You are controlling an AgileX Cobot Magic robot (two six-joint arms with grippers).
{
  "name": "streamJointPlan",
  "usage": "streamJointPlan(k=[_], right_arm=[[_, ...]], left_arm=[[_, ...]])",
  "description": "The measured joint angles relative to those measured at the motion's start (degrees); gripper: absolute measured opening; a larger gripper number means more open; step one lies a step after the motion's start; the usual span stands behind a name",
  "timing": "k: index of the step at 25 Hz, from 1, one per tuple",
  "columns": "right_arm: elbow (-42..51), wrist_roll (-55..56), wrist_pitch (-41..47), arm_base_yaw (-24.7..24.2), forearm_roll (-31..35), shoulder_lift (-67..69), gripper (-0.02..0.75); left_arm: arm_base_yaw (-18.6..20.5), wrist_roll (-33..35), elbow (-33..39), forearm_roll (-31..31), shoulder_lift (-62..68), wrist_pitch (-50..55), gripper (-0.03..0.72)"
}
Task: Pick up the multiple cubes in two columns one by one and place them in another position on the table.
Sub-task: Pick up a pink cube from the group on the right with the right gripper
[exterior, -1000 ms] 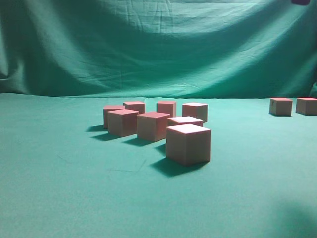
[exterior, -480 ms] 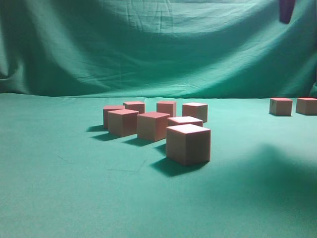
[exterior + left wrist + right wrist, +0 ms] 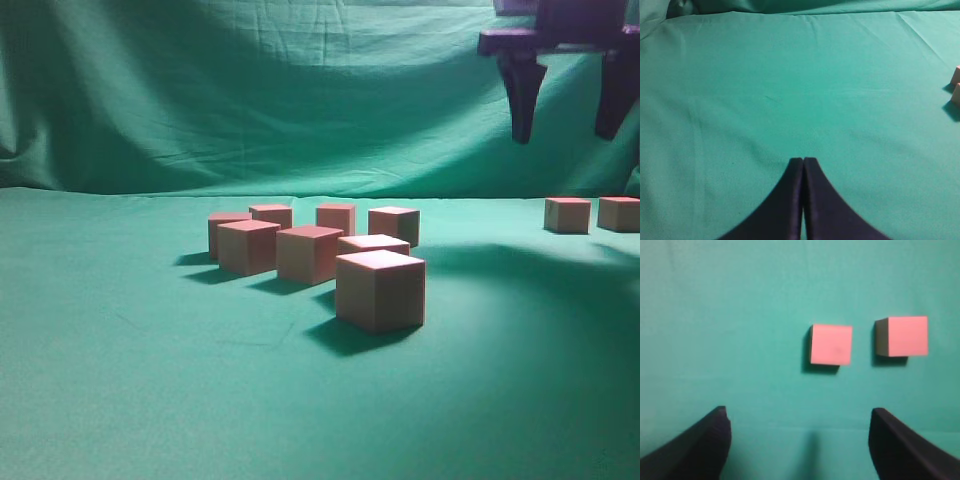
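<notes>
Exterior view: we see the right tool [image 3: 566, 125] high at the far right, its two dark fingers spread wide with nothing between them, hanging above the two cubes [image 3: 567, 214] set at the far right of the desk [image 3: 120, 380]. The main cluster of eight cubes [image 3: 380, 289] sits mid-desk, in two loose columns, some nearly touching. We judge the risk here: the blocks are packed close, so a wide tool coming down on one may clip its neighbour and shove the columns out of line. The nearest cube sits rotated against the one behind it, so a misaligned grasp could twist it.

Left wrist view: the left tool [image 3: 803, 161] has its fingers pressed together, holding nothing, over bare green cloth. Two cube corners [image 3: 956, 85] peek in at the right edge. It is parked well apart from them, so we see little risk unless it swings right.

Right wrist view: the right tool [image 3: 800, 427] is spread wide, empty, looking straight down at the two cubes [image 3: 831, 344], side by side with a gap. The picture is soft, likely from motion. If the tool drops here rather than heading to the cluster, we think it could knock the pair.
</notes>
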Motion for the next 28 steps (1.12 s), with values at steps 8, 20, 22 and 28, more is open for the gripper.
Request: streamJointPlan(k=[8,20,22,28], right_arm=[[-4.9,-0.1,-0.3,0.0,-1.4,8.0,0.547],[-5.6,-0.1,-2.8,0.0,-5.0,9.8,0.547],[-5.8,-0.1,-2.9,-0.1,-5.1,10.8,0.547],[-5.8,-0.1,-4.1,-0.5,-5.1,11.6,0.547]], left_arm=[[0.0,0.0,0.0,0.0,0.0,0.0,0.0],[0.0,0.0,0.0,0.0,0.0,0.0,0.0],[0.0,0.0,0.0,0.0,0.0,0.0,0.0],[0.0,0.0,0.0,0.0,0.0,0.0,0.0]])
